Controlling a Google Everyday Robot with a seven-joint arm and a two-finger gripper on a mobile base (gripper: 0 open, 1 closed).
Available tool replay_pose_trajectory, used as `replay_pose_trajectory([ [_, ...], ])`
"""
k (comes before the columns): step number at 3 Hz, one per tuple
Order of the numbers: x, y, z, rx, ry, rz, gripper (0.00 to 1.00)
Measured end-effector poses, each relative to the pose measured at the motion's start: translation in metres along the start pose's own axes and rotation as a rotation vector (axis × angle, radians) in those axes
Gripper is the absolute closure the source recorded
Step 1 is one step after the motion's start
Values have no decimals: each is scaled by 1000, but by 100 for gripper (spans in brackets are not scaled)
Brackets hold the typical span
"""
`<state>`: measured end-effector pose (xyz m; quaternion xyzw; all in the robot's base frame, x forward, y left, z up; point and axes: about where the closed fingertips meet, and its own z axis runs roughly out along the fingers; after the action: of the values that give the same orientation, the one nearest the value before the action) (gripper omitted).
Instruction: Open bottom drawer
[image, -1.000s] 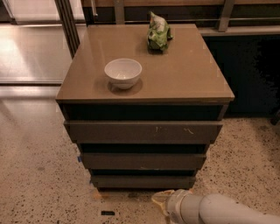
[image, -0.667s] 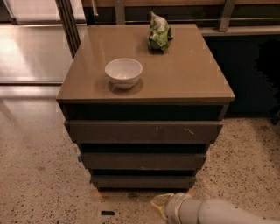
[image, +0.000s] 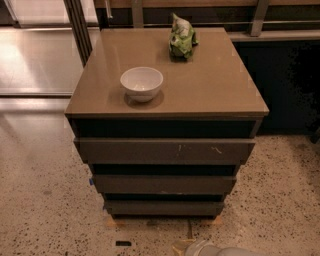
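The gripper (image: 185, 246), its opening not discernible, is noted at floor level before the closed bottom drawer (image: 164, 207). The front being handleless, slippage or a mistaken catch on the middle drawer (image: 164, 184) is judged possible.

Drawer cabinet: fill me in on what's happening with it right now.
A robot is set to open the bottom drawer of the three-drawer cabinet. Its hand sits at the bottom edge of the view, in front of the cabinet and apart from that drawer, which looks shut. A white bowl and a green bag rest on top, with nothing handling them.
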<state>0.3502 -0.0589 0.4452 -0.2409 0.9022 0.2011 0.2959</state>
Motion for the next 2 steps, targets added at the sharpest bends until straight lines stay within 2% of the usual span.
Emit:
replay_pose_trajectory([
  [1,19,-24,29,53,8,29,100],
  [2,25,-27,34,62,12,40,100],
])
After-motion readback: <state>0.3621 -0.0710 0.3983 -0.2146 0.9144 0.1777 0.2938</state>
